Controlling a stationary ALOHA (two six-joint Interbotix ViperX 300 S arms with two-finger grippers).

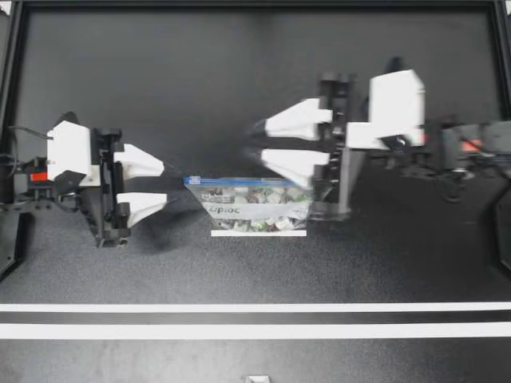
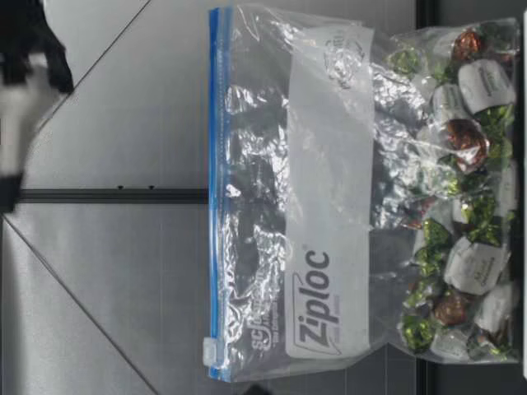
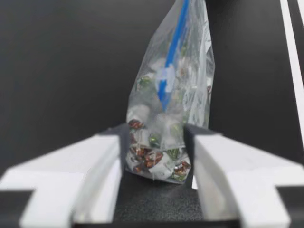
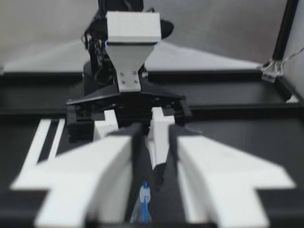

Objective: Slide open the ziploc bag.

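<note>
A clear zip bag (image 1: 255,206) of wrapped candies stands upright mid-table, with its blue zip strip (image 1: 239,181) on top. My left gripper (image 1: 164,185) is open just off the bag's end. In the left wrist view the bag (image 3: 166,109) sits ahead of the open left gripper (image 3: 156,140), its lower corner between the fingers, which do not visibly touch it. The white slider (image 3: 166,78) is at this near end. My right gripper (image 1: 259,142) is open and blurred, over the bag's other end. The slider (image 4: 145,194) shows between its fingers. The slider (image 2: 212,350) is at one end of the zip.
Two white tape lines (image 1: 255,307) cross the table in front of the bag. A short white strip (image 1: 258,233) lies at the bag's foot. Black frame rails (image 1: 255,6) border the table. A blurred gripper (image 2: 16,82) hangs above the bag in the low view.
</note>
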